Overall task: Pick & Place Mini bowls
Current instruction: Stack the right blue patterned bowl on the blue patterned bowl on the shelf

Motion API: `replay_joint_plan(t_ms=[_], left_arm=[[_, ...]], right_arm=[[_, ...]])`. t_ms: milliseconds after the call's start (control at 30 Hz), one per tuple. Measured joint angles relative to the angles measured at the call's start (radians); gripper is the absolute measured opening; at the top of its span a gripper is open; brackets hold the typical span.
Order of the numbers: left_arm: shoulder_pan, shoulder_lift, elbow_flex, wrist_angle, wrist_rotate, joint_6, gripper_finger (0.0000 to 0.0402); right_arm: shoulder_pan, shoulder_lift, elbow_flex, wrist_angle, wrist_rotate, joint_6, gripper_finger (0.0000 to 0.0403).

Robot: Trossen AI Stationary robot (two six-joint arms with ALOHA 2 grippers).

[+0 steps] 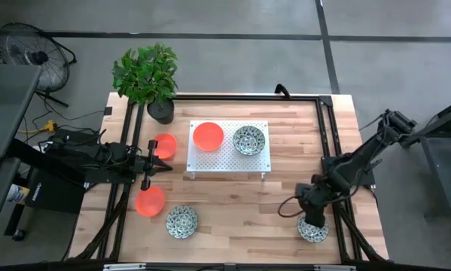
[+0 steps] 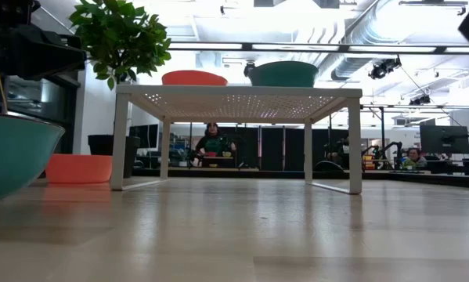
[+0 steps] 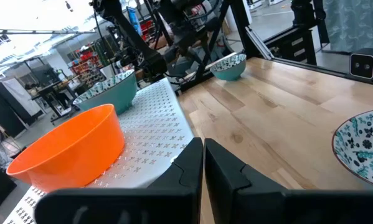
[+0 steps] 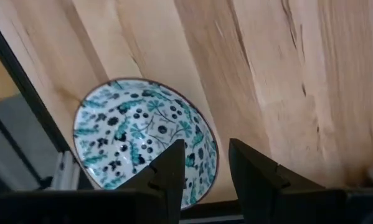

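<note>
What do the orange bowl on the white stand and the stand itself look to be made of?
Orange bowl: probably plastic or melamine, judging by its uniform colour and soft satin sheen. White stand: looks like painted sheet metal, given its thin top with regular perforations. Neither is certain.

Left dark six-joint arm stretched in from the left edge of the bench, lying level, wrist pointing toward the middle. Left pincer [image 1: 165,165] held well above the surface, its two dark fingers [image 3: 186,168] pressed together with only a thin seam between them.

Right dark six-joint arm reaching in from the right side, bent at the elbow, forearm angled down toward the front right corner. Right pincer [image 1: 313,223] pointing steeply downward, fingers [image 4: 174,165] parted with a clear gap between them, tips low near the surface.
</note>
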Motion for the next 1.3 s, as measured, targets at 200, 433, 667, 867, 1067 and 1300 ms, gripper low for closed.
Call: replay_joint_plan(t_ms=[200,433,667,867,1067,1300], left_arm=[[0.000,0.000,0.000,0.000,0.000,0.000,0.0009],[0.000,0.000,0.000,0.000,0.000,0.000,0.0009],[0.000,0.000,0.000,0.000,0.000,0.000,0.0009],[0.000,0.000,0.000,0.000,0.000,0.000,0.0009],[0.000,0.000,0.000,0.000,0.000,0.000,0.0009],[0.000,0.000,0.000,0.000,0.000,0.000,0.0009]], right_arm=[[0.063,0.000,-0.007,0.009,0.066,-0.106,0.0112],[0.087,0.017,-0.007,0.007,0.135,-0.118,0.0112],[0.066,0.086,-0.006,0.033,0.053,-0.098,0.0112],[0.066,0.128,-0.006,0.054,0.038,-0.071,0.0112],[0.064,0.170,-0.006,0.076,0.016,-0.053,0.0112],[0.059,0.185,-0.006,0.079,-0.003,-0.015,0.0111]])
